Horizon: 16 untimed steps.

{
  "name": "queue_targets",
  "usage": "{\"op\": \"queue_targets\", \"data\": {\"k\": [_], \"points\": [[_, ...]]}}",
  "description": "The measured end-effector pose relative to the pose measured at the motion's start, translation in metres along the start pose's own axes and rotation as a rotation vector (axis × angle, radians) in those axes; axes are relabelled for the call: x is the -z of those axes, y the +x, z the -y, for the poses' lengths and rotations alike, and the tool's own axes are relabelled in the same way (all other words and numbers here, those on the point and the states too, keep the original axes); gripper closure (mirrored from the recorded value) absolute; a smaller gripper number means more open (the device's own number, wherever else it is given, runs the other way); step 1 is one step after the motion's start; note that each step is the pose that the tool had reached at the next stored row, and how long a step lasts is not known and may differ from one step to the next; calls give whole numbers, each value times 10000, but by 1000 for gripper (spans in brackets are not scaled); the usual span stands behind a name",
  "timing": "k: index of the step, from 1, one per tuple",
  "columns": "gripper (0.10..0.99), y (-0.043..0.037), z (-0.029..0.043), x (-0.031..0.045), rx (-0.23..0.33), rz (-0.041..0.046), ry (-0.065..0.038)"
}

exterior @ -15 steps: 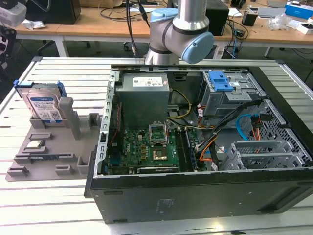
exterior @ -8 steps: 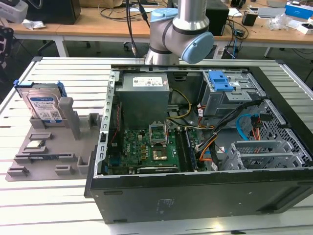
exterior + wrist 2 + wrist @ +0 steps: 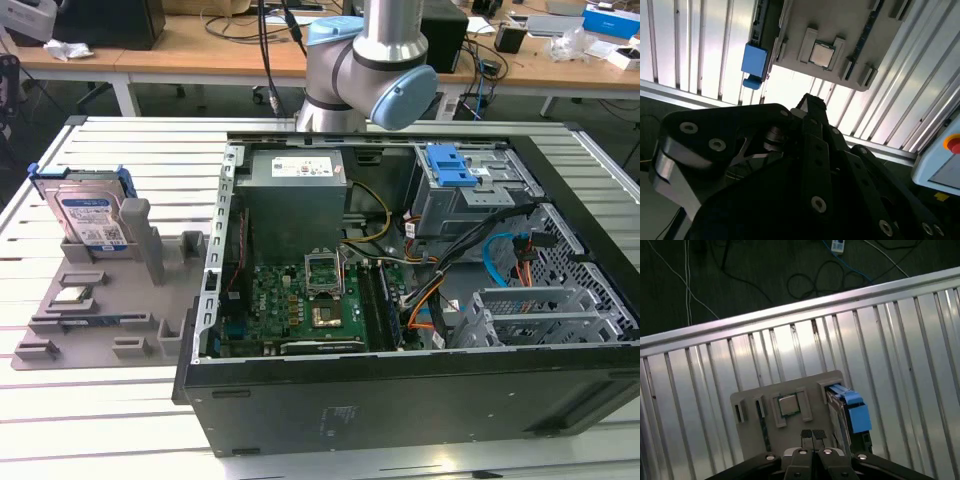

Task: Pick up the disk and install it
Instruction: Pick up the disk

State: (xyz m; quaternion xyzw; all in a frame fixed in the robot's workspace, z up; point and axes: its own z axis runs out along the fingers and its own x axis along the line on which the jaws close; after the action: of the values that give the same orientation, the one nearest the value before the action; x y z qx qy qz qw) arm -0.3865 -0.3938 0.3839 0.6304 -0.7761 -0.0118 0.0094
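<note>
Exterior view: one disk stands on edge in one grey tray on the desk, at the exterior view's left, beside one open computer case. One small square chip lies flat on the tray, on the near side of the disk. In the first wrist view the fingers are pinched together, holding nothing, and hover above the tray between chip and disk, clear of both. The single arm rises at the far side, behind the case.
</note>
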Motion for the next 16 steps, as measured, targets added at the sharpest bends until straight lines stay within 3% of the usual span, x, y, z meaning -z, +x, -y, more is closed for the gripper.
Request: {"op": "queue_targets", "data": {"k": [6,14,16], "points": [[980,-1,1,0,925,-28,0],[973,-1,2,0,947,-28,0],[851,-1,3,0,946,-28,0]]}}
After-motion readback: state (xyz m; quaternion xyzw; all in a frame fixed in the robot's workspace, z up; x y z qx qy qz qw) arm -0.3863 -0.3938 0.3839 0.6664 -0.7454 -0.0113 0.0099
